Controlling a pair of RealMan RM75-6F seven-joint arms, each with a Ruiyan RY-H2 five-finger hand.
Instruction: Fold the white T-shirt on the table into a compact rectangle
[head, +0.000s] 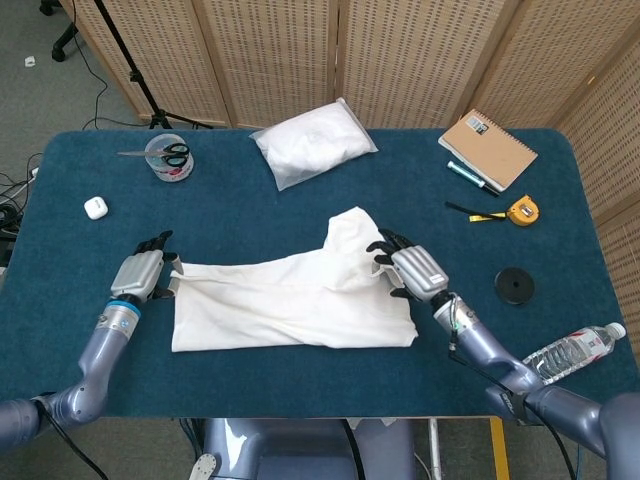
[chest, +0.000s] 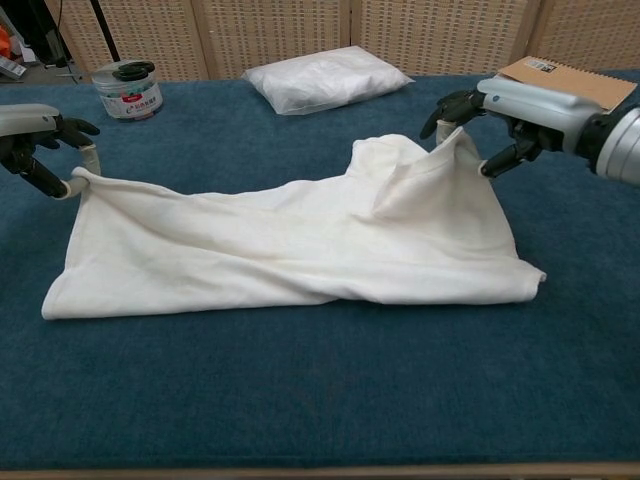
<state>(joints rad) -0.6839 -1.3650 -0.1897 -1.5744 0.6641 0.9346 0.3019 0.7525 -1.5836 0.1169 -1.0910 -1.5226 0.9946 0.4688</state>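
White T-shirt (head: 290, 305) folded over; left hand (head: 143, 274), right hand (head: 408, 268) pinching its far corners

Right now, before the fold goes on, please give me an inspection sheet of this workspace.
Surface: blue table, carpet-like.
Job's things: white T-shirt, near half folded over, one sleeve sticking out behind.
Clutter: plastic bag, scissors jar, earbud case, notebook, pen, tape measure, black disc, water bottle.
Hands: left hand and right hand each pinch a corner.
Cables: some on floor, left.
Surroundings: folding screens.
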